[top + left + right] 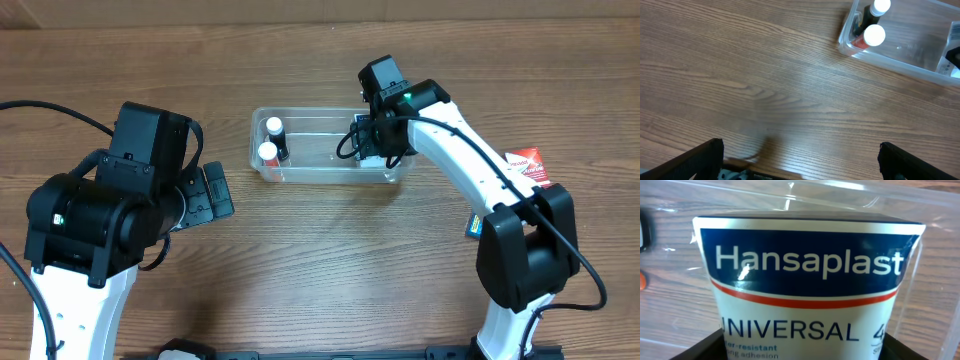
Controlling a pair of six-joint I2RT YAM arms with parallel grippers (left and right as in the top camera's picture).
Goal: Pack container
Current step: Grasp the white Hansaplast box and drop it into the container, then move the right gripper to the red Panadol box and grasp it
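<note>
Fingers of my right gripper (380,142) are opening around a Hansaplast box (810,295) of Universal plasters, low at the right end of the clear container (325,150); whether the box touches the floor I cannot tell. That container sits on the wooden table (330,260) toward its far side, with two white-capped bottles (271,139) standing upright together in its left end. My left gripper (800,162) hangs spread wide and empty above bare wood, well short of the container's near left corner.
</note>
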